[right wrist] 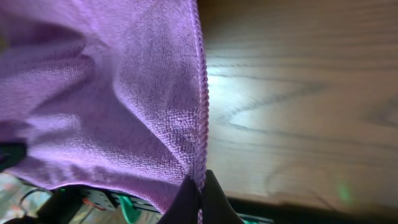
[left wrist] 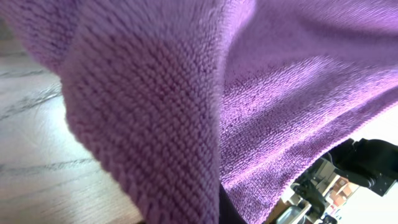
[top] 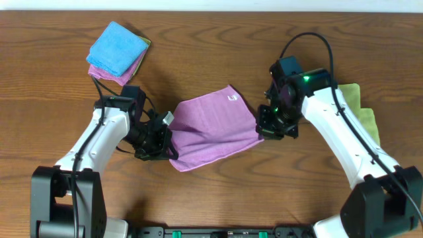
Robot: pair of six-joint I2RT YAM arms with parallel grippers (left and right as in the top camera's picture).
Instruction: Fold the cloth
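A purple cloth (top: 211, 125) lies in the middle of the wooden table, with a small white label near its far corner. My left gripper (top: 165, 142) is shut on the cloth's near-left corner and holds it just above the table. The cloth (left wrist: 186, 106) fills the left wrist view and hides the fingers. My right gripper (top: 264, 129) is shut on the cloth's right corner. In the right wrist view the dark fingertips (right wrist: 199, 202) pinch the stitched hem of the cloth (right wrist: 112, 99). The cloth hangs slack between the two grippers.
A stack of folded cloths, blue (top: 117, 48) on top of pink and green ones, sits at the back left. A green cloth (top: 360, 109) lies at the right, partly under my right arm. Bare table (right wrist: 298, 93) lies beside the cloth's hem.
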